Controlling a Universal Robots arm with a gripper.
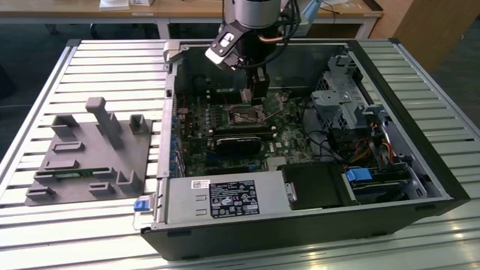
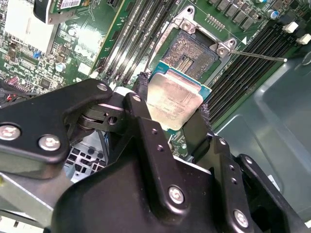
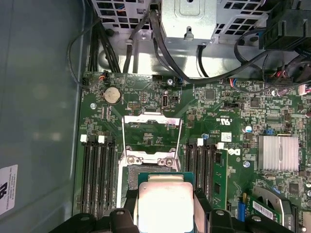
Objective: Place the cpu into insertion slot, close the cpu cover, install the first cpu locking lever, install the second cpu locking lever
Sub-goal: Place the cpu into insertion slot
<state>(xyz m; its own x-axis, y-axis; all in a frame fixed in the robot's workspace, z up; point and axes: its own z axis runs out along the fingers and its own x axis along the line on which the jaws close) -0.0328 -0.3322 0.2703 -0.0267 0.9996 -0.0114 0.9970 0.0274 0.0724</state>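
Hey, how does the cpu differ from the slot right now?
The cpu has a plain silvery metal top; the slot has a dark centre of fine contacts. The cpu is clamped in the gripper, off the board; the slot is fixed to the green board. The slot lies empty, the cpu not yet seated in it. Both are square and close in size.

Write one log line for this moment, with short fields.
gripper: shut on cpu | cpu: near insertion slot, not seated | cpu cover: open
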